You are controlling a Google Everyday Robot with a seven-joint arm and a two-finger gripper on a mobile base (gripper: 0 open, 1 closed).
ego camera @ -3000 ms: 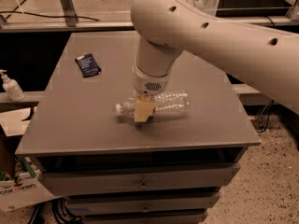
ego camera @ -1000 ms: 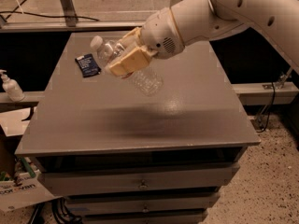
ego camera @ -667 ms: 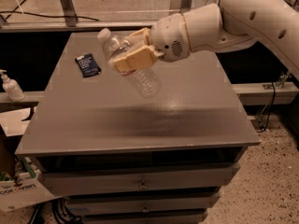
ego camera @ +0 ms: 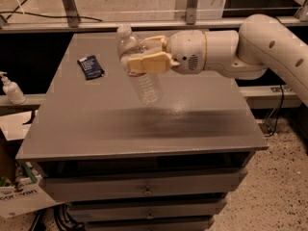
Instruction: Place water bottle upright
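The water bottle (ego camera: 144, 83) is a clear ribbed plastic bottle with a white cap. It hangs in the air above the middle of the grey table (ego camera: 144, 124), cap up and leaning a little to the left. My gripper (ego camera: 139, 56) reaches in from the right and is shut on the bottle's upper half, with tan fingers (ego camera: 147, 64) on both sides of it. The bottle's bottom is above the table top and does not touch it.
A small dark blue packet (ego camera: 90, 66) lies at the table's back left. A white pump dispenser bottle (ego camera: 11, 89) stands on a ledge left of the table. Drawers sit below the table top. A box (ego camera: 17, 194) is on the floor at the lower left.
My gripper lifted the bottle from lying on the table and has turned it from tilted to nearly upright. The arm has swung lower and to the right.
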